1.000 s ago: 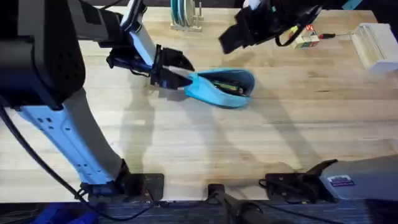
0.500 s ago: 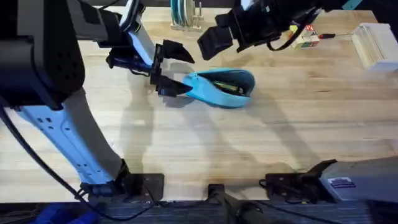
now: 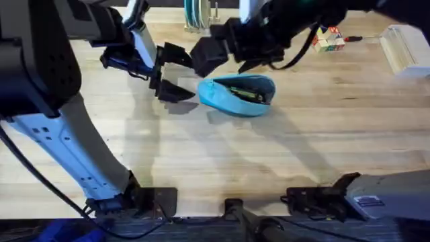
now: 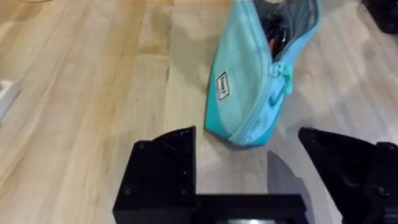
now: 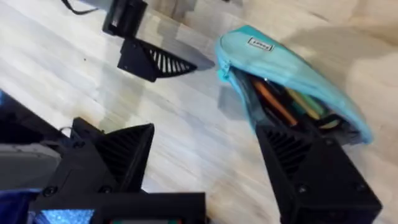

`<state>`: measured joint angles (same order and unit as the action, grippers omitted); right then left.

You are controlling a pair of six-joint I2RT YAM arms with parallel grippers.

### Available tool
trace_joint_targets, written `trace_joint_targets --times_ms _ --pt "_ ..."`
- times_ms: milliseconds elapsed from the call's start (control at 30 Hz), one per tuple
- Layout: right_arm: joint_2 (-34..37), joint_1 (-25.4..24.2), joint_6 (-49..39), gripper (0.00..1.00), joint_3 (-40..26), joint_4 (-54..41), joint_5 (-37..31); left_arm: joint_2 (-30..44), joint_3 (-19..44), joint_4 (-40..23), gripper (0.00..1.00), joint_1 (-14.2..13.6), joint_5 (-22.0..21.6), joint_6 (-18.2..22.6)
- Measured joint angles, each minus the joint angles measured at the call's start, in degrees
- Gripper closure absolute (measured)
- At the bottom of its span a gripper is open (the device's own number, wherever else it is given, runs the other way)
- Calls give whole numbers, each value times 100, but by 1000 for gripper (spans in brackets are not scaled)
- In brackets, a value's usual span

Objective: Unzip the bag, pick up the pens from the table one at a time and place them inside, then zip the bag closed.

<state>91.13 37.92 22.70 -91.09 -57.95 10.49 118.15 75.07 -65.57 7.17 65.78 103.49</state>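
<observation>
The light-blue bag (image 3: pixel 228 98) lies on the table (image 3: pixel 282 168) with its zipper open. Several pens (image 3: pixel 243 93) sit inside it; an orange one (image 5: pixel 273 102) and a green one (image 5: pixel 306 104) show through the opening. My left gripper (image 3: pixel 173 75) is open just left of the bag's end, not touching it. In the left wrist view the bag (image 4: pixel 245 87) lies ahead of the spread fingers (image 4: pixel 163 163), zipper pull (image 4: pixel 281 76) on its side. My right gripper (image 3: pixel 220 55) hovers open above the bag's far left end; the bag (image 5: pixel 298 68) lies between and beyond its fingers (image 5: pixel 311 163).
At the table's far edge stands a rack of plates (image 3: pixel 199 17). A small coloured box (image 3: pixel 330 40) and a red-handled tool (image 3: pixel 353 38) lie at the back right, beside a white box (image 3: pixel 407 47). The near half of the table is bare wood.
My left gripper has opened, let go of the bag's left end and drawn back to the left. The right arm has swung left and down over the bag's left end.
</observation>
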Motion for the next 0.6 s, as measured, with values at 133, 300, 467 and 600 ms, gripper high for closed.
trace_joint_targets --times_ms 133,300,467,600 --pt "0 507 616 4 0 -45 -652 0 143 -21 7 150 -102 -1" --pt "1 1237 1245 4 0 -57 -1728 0 155 -48 8 279 -123 -1" --pt "0 1812 1755 4 0 -51 -2713 0 155 -47 8 402 -136 -1" --pt "0 1815 1977 3 0 -52 -2902 0 155 -47 8 434 -138 -1"
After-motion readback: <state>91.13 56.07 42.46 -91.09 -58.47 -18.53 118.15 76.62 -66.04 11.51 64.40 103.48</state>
